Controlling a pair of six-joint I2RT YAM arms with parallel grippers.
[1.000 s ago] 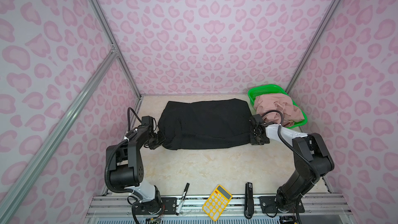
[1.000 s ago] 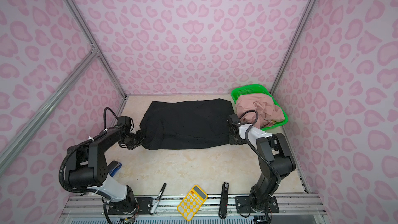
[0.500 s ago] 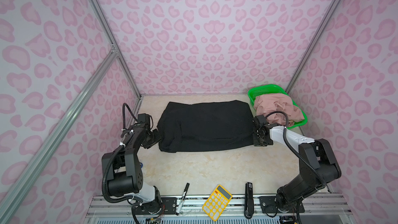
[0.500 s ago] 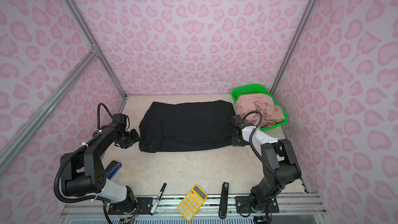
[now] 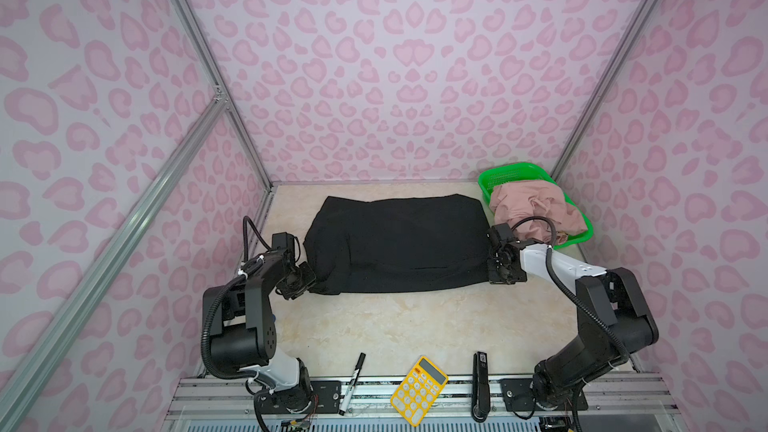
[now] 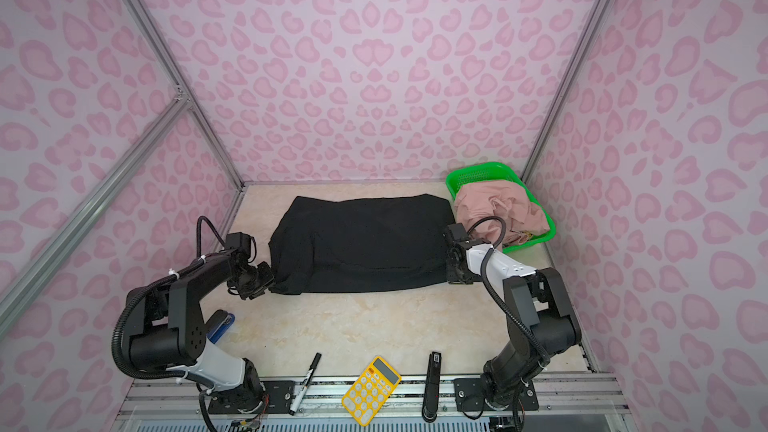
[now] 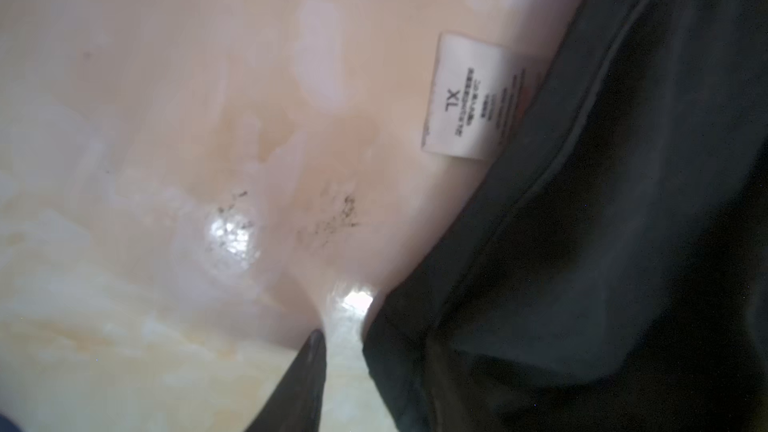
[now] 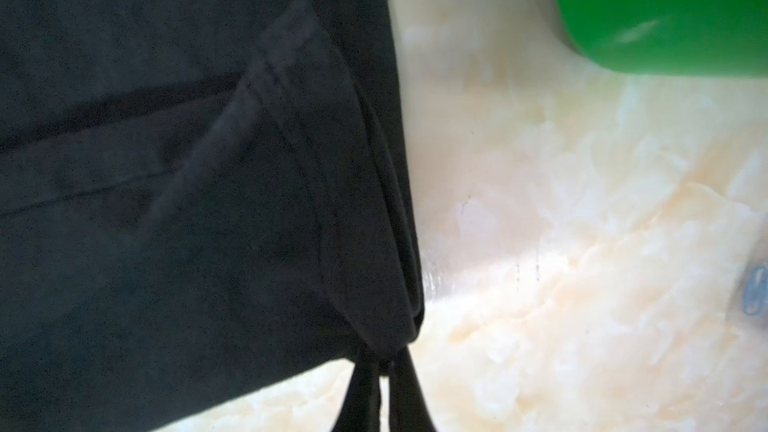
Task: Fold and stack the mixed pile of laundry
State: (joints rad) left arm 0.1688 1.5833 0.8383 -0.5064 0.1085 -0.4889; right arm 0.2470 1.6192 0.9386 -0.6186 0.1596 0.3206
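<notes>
A large black garment [image 5: 399, 243] [image 6: 361, 243] lies spread flat across the table's middle. My right gripper [image 5: 495, 279] [image 6: 452, 278] [image 8: 386, 363] is shut on its near right corner, with bunched cloth pinched between the fingertips. My left gripper [image 5: 309, 281] [image 6: 268, 280] [image 7: 376, 340] sits at the near left corner, jaws apart. One finger [image 7: 309, 363] shows beside bare table, while the other is hidden by the black cloth [image 7: 582, 263]. A white XL label [image 7: 469, 97] sticks out from the hem. Dusty-pink shorts [image 5: 536, 209] [image 6: 498, 209] are heaped in the basket.
The green mesh basket [image 5: 511, 170] [image 6: 478, 170] [image 8: 665, 14] stands at the back right corner. A marker [image 5: 352, 382], a yellow calculator [image 5: 419, 388] and a black stapler [image 5: 480, 384] lie along the front rail. A blue object [image 6: 222, 326] sits by the left arm. Pink walls close three sides.
My left gripper let go of the garment's left edge, drew back to the left, then returned to the near left corner with jaws apart. The right gripper kept its hold.
</notes>
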